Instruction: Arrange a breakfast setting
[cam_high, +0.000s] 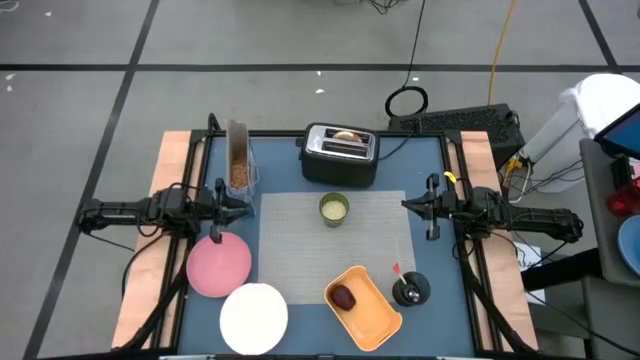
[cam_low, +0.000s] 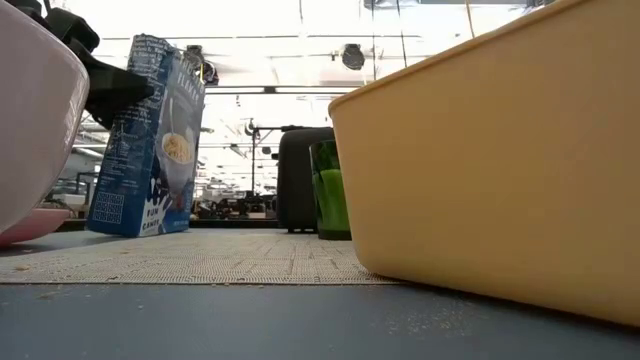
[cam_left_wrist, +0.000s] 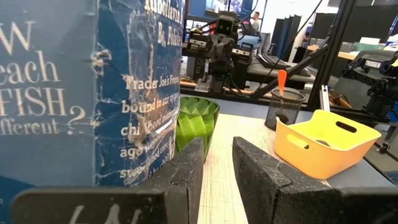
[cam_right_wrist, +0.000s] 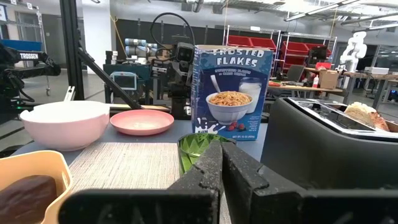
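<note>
The grey placemat (cam_high: 330, 250) lies mid-table, and the pale-green cup (cam_high: 334, 208) stands on its far part. The pink plate (cam_high: 219, 264) and the white bowl (cam_high: 254, 317) rest on the table left of the mat. A toasted bread piece (cam_high: 346, 136) sticks up from the toaster's slot. My left gripper (cam_high: 238, 199) hangs level at the left edge beside the cereal box, fingers a little apart (cam_left_wrist: 217, 146) with nothing between them. My right gripper (cam_high: 408, 205) hangs level at the right edge, its fingers (cam_right_wrist: 222, 149) shut on nothing.
The black-and-silver toaster (cam_high: 340, 155) stands at the far edge. A blue cereal box (cam_high: 239, 160) is upright at the far left. An orange tray (cam_high: 362, 305) holding a dark lump lies near the front right, with a black cup (cam_high: 410, 288) beside it.
</note>
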